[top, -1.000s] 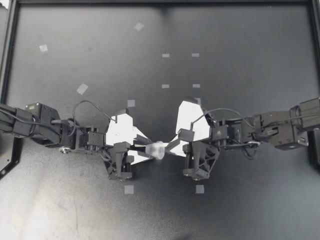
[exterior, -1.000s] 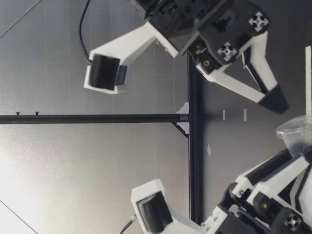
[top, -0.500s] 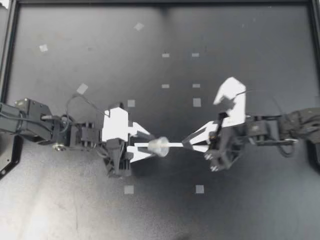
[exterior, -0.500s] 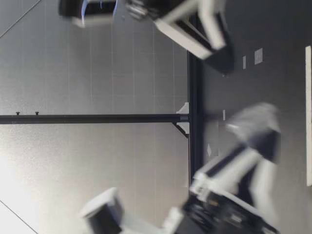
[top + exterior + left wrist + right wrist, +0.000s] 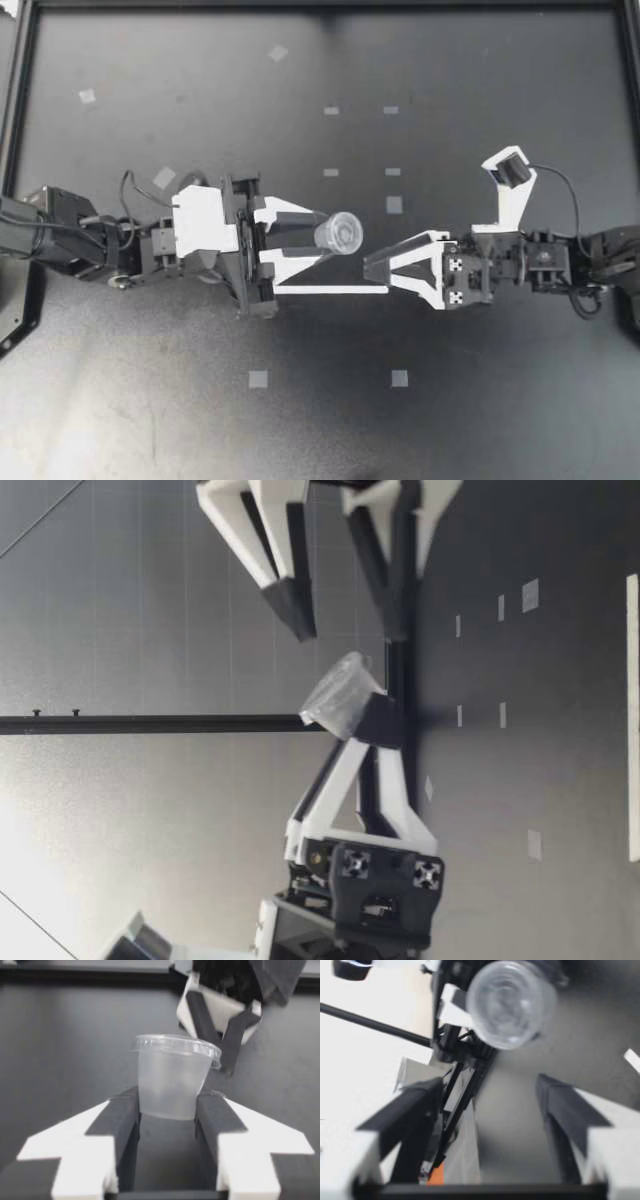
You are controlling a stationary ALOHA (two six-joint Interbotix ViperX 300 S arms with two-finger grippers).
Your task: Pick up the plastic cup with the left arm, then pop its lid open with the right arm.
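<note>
The cup is thin translucent plastic, smooth and faintly glossy. The left gripper and right gripper have smooth white plastic fingers faced with matt black pads. The table is matt black, scuffed grey at the frame's lower left, and dotted with pale, paper-like tape squares.

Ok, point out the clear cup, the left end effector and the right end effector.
clear cup (image 5: 172,1080), left wrist view, on its side wall.
left end effector (image 5: 320,237), top view, midway between its fingertips.
right end effector (image 5: 376,275), top view, midway between its fingertips.
</note>
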